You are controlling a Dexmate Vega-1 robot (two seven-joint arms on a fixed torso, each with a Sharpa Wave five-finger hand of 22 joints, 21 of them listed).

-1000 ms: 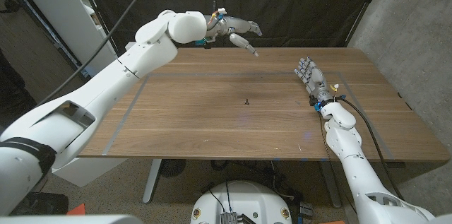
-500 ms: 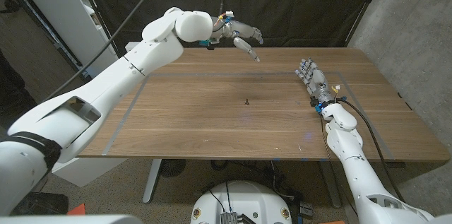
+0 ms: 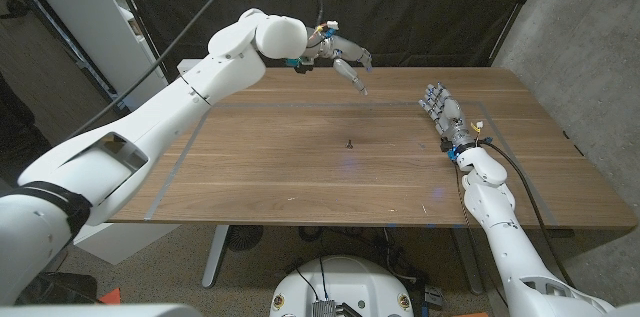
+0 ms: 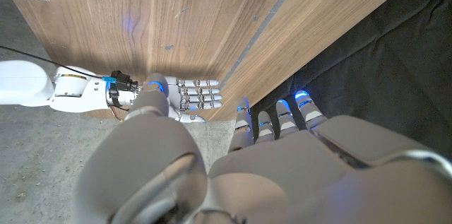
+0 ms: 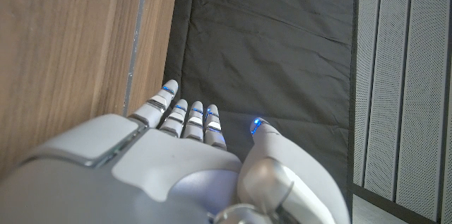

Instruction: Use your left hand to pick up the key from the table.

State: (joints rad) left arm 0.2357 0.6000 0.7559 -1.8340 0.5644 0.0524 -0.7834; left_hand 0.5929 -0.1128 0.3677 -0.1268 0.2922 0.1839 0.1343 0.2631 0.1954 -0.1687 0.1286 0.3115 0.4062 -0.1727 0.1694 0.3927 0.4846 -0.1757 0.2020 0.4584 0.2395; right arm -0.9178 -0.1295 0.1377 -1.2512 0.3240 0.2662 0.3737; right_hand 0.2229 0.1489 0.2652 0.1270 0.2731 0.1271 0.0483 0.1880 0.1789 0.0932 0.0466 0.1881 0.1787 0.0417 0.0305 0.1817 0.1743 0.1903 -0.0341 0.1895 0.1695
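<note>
Left hand (image 3: 345, 59) is being held empty above the table's (image 3: 250, 177) far edge, fingers spread; key (image 3: 349, 143) is lying mid-table, well apart.

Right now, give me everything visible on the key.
The key shows in the head view as a very small dark object lying on the wooden table, near the middle of the tabletop. It is too small to make out its parts, material or which way it points. Nothing touches it but the table. The left hand is raised near the far edge, fingers apart and holding nothing, well clear of the key. The right hand is off to the key's right, also apart from it.
</note>
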